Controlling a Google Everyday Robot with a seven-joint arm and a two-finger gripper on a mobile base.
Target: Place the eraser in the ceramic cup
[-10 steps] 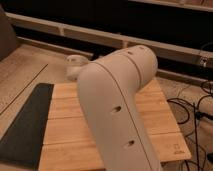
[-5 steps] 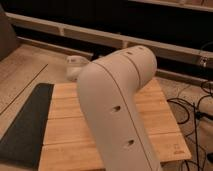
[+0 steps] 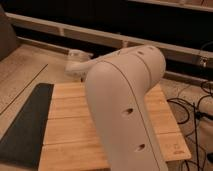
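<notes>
White arm (image 3: 125, 107) of mine hides the table (image 3: 67, 125); my claw (image 3: 77, 62) sits beyond its far edge, grip unclear, eraser and cup unseen

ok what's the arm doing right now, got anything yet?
Can't tell. The robot's white arm fills the middle of the view, over the wooden table. A pale piece at the table's far edge is probably the gripper, with nothing visibly in it. The eraser and the ceramic cup aren't visible. A dark mat lies on the left.
</notes>
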